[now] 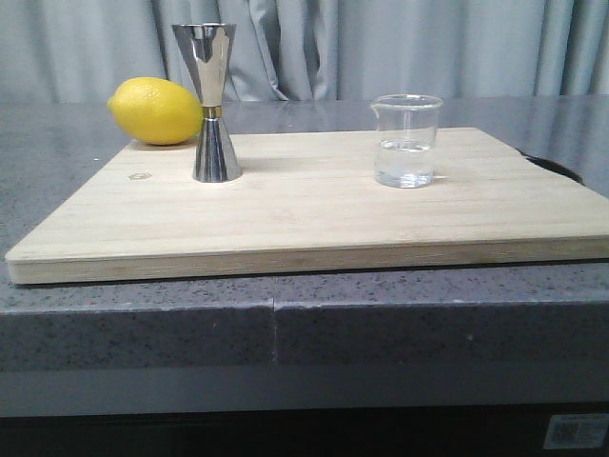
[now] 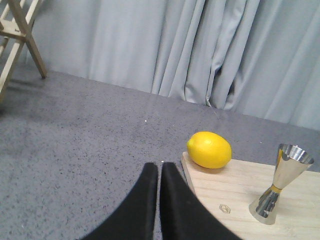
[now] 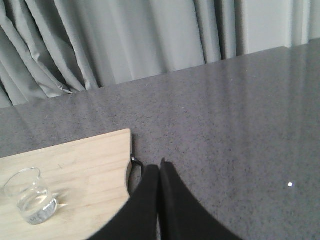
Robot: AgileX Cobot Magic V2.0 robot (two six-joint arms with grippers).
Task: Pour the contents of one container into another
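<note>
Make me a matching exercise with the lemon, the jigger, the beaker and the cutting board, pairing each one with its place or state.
Things:
1. lemon
2. jigger
3. beaker
4. cutting board

Descriptions:
A. holds clear liquid
B. lies flat on the grey counter
C. stands upright, gold band at the waist
D. at the board's far left corner

Pairs: 1-D, 2-C, 3-A, 4-B

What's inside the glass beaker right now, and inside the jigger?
The glass beaker holds clear liquid, filling roughly its lower half, as the right wrist view also shows. The steel jigger is opaque and seen from the side, so the inside of its upper cup cannot be seen.
</note>
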